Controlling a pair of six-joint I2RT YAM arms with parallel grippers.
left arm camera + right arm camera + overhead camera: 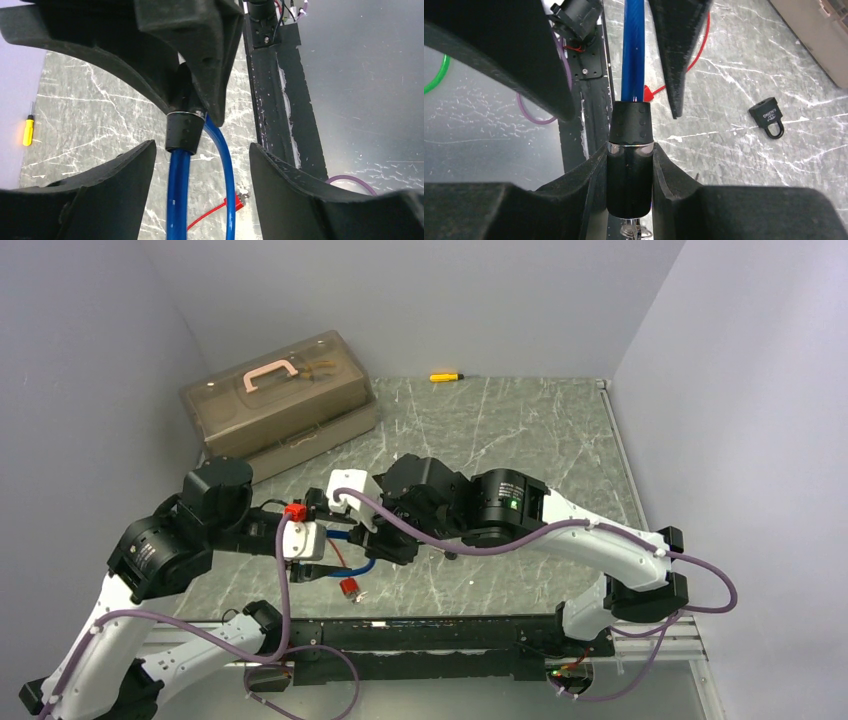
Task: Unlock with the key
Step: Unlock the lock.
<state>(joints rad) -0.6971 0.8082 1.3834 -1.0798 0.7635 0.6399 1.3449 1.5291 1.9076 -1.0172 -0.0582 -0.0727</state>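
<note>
A blue cable lock (362,562) hangs above the table between my two grippers. My right gripper (630,155) is shut on its black cylinder body (630,170), which also shows in the left wrist view (182,131). A bit of metal key ring (631,232) shows at the cylinder's bottom end. The blue cable (633,50) runs on from the body. My left gripper (202,150) is open, with both strands of the blue cable (178,195) between its fingers and untouched. A red cord with a red and silver padlock lies on the table.
A small black key head (768,117) lies on the marble table beside the lock. A brown toolbox with a pink handle (280,405) stands at the back left. A yellow screwdriver (445,376) lies at the far edge. A black rail (430,630) runs along the near edge.
</note>
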